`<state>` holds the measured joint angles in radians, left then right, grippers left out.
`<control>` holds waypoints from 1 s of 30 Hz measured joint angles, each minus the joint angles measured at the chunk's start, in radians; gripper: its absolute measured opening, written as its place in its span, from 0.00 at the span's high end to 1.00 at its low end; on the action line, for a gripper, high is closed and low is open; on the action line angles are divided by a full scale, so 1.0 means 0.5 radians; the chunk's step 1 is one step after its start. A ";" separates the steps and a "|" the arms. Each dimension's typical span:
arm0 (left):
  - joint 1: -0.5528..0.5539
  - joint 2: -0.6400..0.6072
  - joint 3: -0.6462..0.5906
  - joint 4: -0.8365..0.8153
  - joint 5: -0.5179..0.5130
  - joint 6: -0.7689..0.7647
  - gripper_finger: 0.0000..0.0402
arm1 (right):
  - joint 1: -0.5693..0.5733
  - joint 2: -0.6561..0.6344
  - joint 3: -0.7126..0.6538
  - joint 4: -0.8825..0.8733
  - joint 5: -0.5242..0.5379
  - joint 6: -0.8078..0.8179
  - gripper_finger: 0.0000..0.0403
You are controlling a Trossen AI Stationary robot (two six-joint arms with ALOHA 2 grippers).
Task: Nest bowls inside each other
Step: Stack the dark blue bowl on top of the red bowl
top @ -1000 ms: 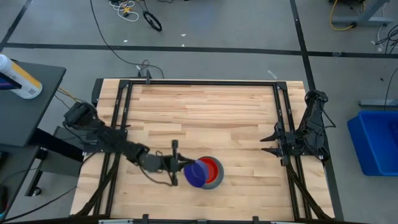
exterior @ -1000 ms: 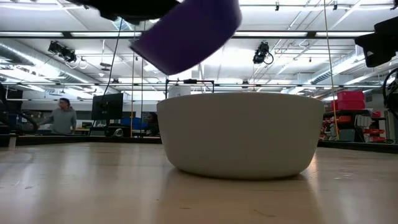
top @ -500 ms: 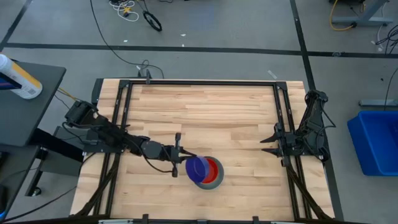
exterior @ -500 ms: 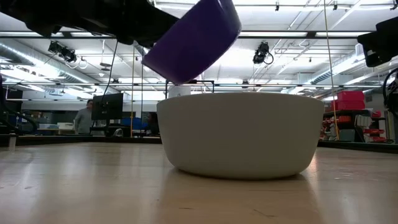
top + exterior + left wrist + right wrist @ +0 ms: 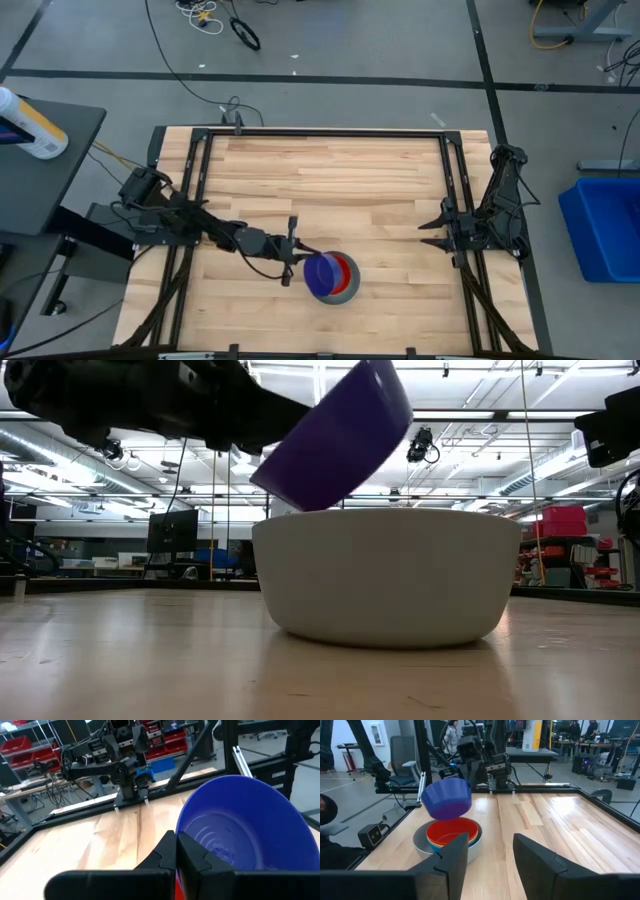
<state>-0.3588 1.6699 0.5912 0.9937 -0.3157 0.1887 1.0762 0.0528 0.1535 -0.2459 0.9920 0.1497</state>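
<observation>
A: The left gripper point(image 5: 300, 266) has its fingers point(image 5: 187, 855) pressed together on the rim of the dark blue bowl point(image 5: 322, 274), pinching it. It holds the bowl tilted in the air, above the stack and off to one side of it.

B: And the stack?

A: A pale grey bowl point(image 5: 388, 575) sits on the wooden table point(image 5: 330, 180) toward the near edge. Inside it, in the right wrist view, a light blue bowl point(image 5: 472, 839), then a yellow one point(image 5: 438, 842) showing as a thin rim, then a red bowl point(image 5: 452, 829) on top. The dark blue bowl's lower edge hangs just over the grey rim in the low view; I cannot tell whether they touch.

B: The other arm?

A: The right gripper point(image 5: 428, 226) waits at the table's right side by the black frame point(image 5: 330, 134), fingers point(image 5: 452, 854) spread, nothing between them.

B: What about the surface and the room?

A: Light wood planks, bare apart from the stack. Grey floor around with dark tape lines and loose cables point(image 5: 215, 20), a blue bin point(image 5: 605, 228) to the right, a bottle point(image 5: 32, 126) on a dark side table at left. Level across the table: a workshop with ceiling strip lights, red bins point(image 5: 562, 520) on shelves, monitors point(image 5: 173, 530). A person point(image 5: 454, 731) stands far back in the right wrist view
</observation>
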 joint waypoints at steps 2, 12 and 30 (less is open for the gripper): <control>-0.001 0.000 0.001 -0.042 0.002 -0.012 0.99 | 0.000 0.000 0.000 -0.001 0.000 0.001 0.58; 0.047 0.000 0.001 -0.132 0.054 -0.074 0.99 | 0.000 0.000 0.000 0.007 0.001 0.000 0.53; 0.097 0.000 0.157 -0.671 0.245 -0.207 0.99 | 0.000 0.000 0.000 0.009 0.002 0.000 0.45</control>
<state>-0.3103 1.6699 0.6696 0.6585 -0.1931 0.0850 1.0763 0.0528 0.1535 -0.2412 0.9928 0.1497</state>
